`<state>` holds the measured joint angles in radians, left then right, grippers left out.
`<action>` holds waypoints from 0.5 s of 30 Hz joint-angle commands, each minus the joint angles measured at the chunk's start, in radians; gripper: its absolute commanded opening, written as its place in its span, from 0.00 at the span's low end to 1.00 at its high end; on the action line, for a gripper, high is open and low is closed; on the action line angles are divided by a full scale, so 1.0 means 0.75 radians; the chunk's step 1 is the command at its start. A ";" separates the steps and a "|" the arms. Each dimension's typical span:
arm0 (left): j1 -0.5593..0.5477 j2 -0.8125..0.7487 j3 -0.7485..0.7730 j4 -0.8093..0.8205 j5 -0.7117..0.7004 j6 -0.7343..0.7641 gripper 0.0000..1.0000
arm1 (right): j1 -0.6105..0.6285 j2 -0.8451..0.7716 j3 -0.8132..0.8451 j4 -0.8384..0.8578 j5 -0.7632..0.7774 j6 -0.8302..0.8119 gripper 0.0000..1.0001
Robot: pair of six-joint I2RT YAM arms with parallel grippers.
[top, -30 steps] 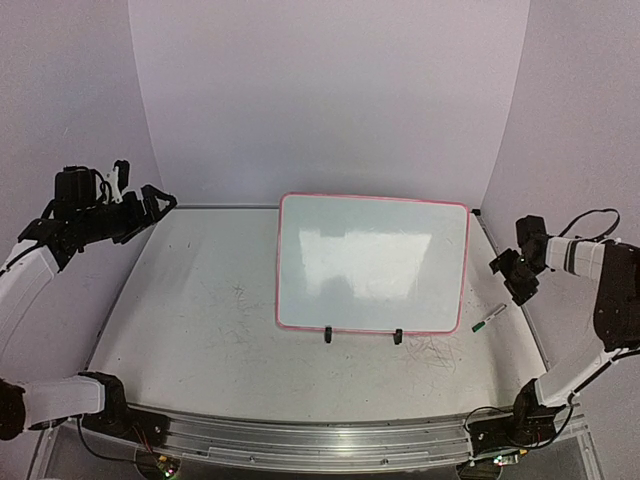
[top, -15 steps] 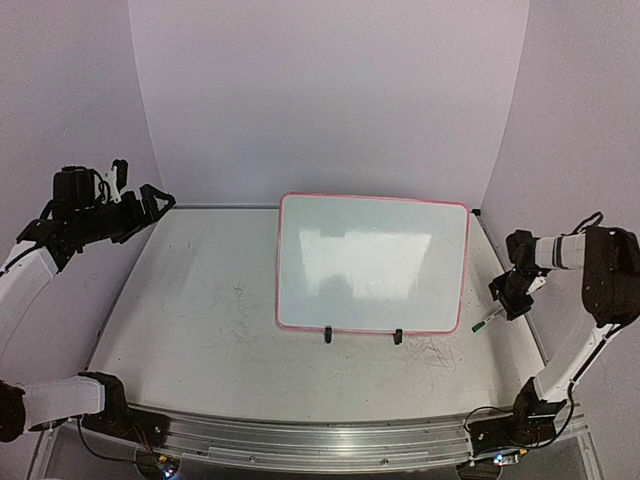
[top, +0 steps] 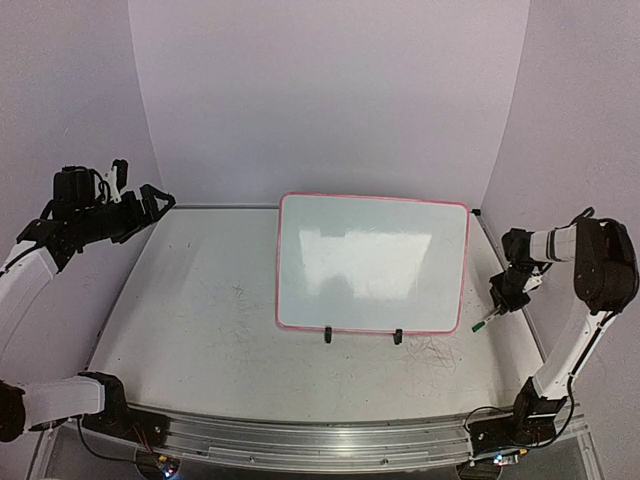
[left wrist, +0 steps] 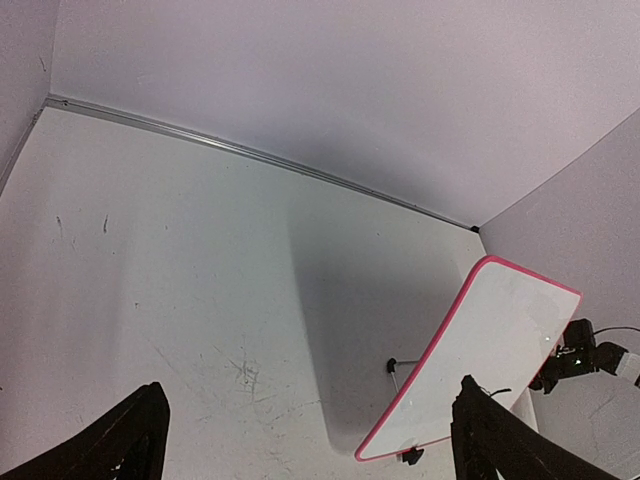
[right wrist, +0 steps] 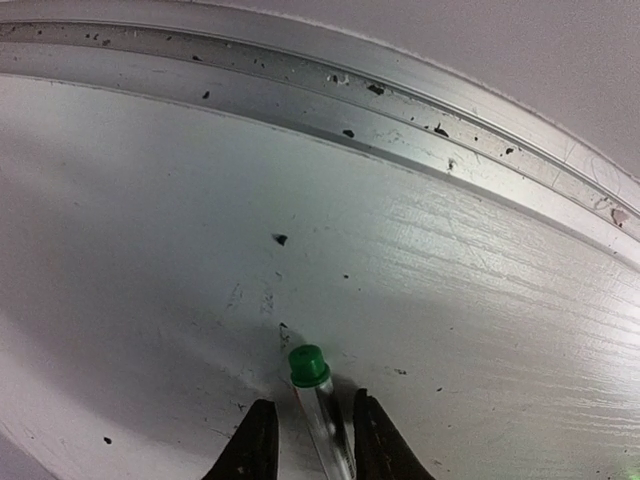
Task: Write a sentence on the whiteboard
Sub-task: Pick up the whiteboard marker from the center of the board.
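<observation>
Whiteboard (top: 372, 262): propped on desk (top: 200, 300), centre. Marker (right wrist: 320, 405), green-capped: lying right of it. Right hand (right wrist: 312, 400): fingers slightly apart, straddling marker. Left hand (top: 155, 203): spread wide, far left.

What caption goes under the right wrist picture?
Right gripper straddles a green-capped marker lying on the scuffed table.

- A scuffed white table (top: 200, 330) fills the lower middle of the frame.
- A whiteboard (top: 372, 262) stands on it, centre-right.
- A green-capped marker (top: 488, 319) lies at right, near the board's lower corner.
</observation>
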<state>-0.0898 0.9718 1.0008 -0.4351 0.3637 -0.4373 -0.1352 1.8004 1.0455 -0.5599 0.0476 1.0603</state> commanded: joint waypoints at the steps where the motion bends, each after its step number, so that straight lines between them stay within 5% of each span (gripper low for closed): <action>1: 0.003 -0.025 0.021 0.063 0.005 0.006 0.99 | -0.004 0.010 0.042 -0.112 0.018 0.019 0.19; 7: 0.003 -0.035 0.006 0.063 0.035 -0.015 0.99 | -0.003 -0.151 0.065 -0.163 0.092 -0.027 0.00; 15: 0.003 -0.035 -0.010 0.068 0.069 -0.021 0.99 | -0.002 -0.690 -0.015 -0.001 0.265 -0.381 0.00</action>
<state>-0.0898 0.9593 0.9997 -0.4347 0.3842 -0.4465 -0.1349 1.5105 1.0525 -0.6485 0.1666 0.9776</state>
